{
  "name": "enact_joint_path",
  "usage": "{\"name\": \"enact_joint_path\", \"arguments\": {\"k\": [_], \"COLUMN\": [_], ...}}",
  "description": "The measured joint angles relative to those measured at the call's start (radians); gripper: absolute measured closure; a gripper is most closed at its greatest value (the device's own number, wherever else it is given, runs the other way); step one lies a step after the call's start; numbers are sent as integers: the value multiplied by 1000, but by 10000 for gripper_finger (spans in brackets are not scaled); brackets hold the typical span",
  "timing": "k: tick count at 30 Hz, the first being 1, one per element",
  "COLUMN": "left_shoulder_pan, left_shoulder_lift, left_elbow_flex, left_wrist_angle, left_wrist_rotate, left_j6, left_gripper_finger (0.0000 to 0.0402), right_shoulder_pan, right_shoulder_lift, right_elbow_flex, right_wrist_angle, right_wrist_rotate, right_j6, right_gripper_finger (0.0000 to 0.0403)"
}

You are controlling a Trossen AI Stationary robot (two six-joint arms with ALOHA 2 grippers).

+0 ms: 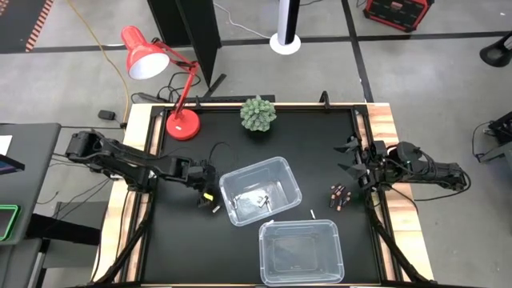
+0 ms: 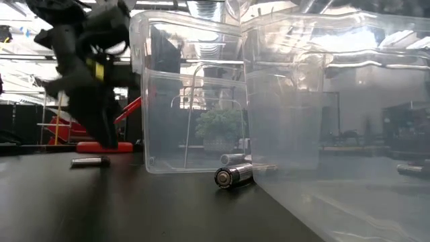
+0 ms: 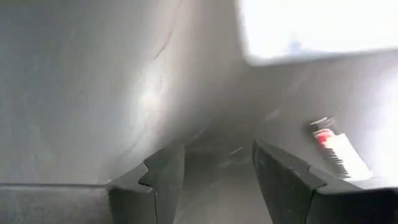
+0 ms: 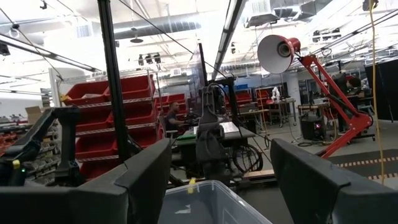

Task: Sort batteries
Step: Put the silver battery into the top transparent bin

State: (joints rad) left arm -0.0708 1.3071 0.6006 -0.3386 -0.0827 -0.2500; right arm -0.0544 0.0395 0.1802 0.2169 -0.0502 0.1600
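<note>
My left gripper (image 1: 209, 198) (image 3: 217, 177) is open and points down at the table just left of the upper clear bin (image 1: 282, 170). A whitish battery (image 1: 214, 210) (image 2: 91, 161) lies on the table beside its fingertips. Several batteries (image 1: 258, 198) lie inside that bin. A small cluster of dark batteries (image 1: 339, 194) lies right of the bin, and one whitish battery (image 1: 312, 213) lies near the lower bin (image 1: 302, 276). Another battery (image 2: 234, 176) shows in the low view on the table at the bins' foot. My right gripper (image 1: 352, 160) (image 4: 221, 171) waits open at the table's right edge.
A red desk lamp (image 1: 182, 122) stands at the far left corner of the table and a small green plant (image 1: 258, 113) at the far edge. The two clear bins take up the middle and near part. Black tabletop (image 1: 184, 248) lies bare near the left side.
</note>
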Motion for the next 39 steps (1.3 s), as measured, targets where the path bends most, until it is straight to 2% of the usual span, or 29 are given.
{"name": "enact_joint_path", "arguments": {"k": [3,7,10,16,19,25,31,39], "left_shoulder_pan": [-41,-154,-233,-340,-377,-437,-469,-470], "left_shoulder_lift": [-33,11,83,156,185,298,383,396], "left_elbow_flex": [6,4,3,42,45,54,135,151], "left_wrist_angle": [66,142,183,260,349,373,395,402], "left_wrist_rotate": [74,77,32,-135,-168,-217,-280,-292], "left_j6": [-84,-197,-293,-422,-455,-562,-549,-536], "left_gripper_finger": [224,225,224,224,223,223,223,223], "right_shoulder_pan": [0,0,0,0,0,1,1,1], "right_shoulder_lift": [0,0,0,0,0,0,0,0], "right_elbow_flex": [0,0,0,0,0,0,0,0], "right_wrist_angle": [-1,-3,-4,-3,-4,-3,-3,-4], "right_wrist_rotate": [0,0,0,0,0,0,0,0], "right_j6": [0,-1,-4,-11,-11,-11,-9,-3], "right_gripper_finger": [111,111,111,111,111,111,111,111]}}
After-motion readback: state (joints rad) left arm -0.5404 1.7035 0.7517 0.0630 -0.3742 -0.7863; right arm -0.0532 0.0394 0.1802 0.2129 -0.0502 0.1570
